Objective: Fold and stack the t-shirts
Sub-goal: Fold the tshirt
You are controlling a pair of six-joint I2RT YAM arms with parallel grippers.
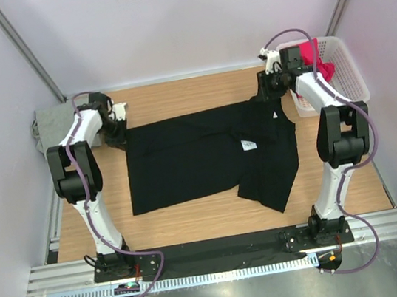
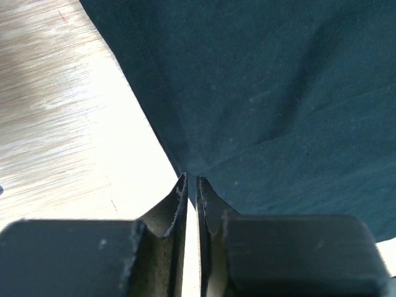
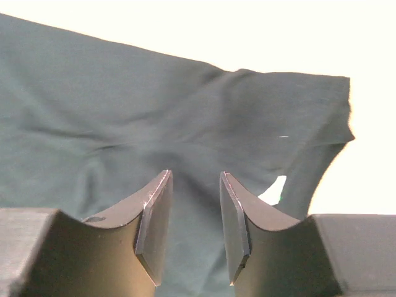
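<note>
1. Black t-shirt (image 1: 200,159) lies spread on the wooden counter (image 1: 193,213) between the two arms. Its near right part juts toward the near edge as a skewed flap.
2. A small white mark (image 1: 248,144) shows just right of the shirt's middle.
3. At the shirt's far left corner, the left hand (image 2: 190,180) has its fingers only a sliver apart. The cloth's edge meets their tips (whether it is pinched I cannot tell).
4. At the far right corner, the right hand (image 3: 195,179) is released: its fingers stand apart over the cloth, with nothing between them.
5. Farthest right, a white mesh basket (image 1: 347,70) holds a magenta-red t-shirt (image 1: 313,53).
</note>
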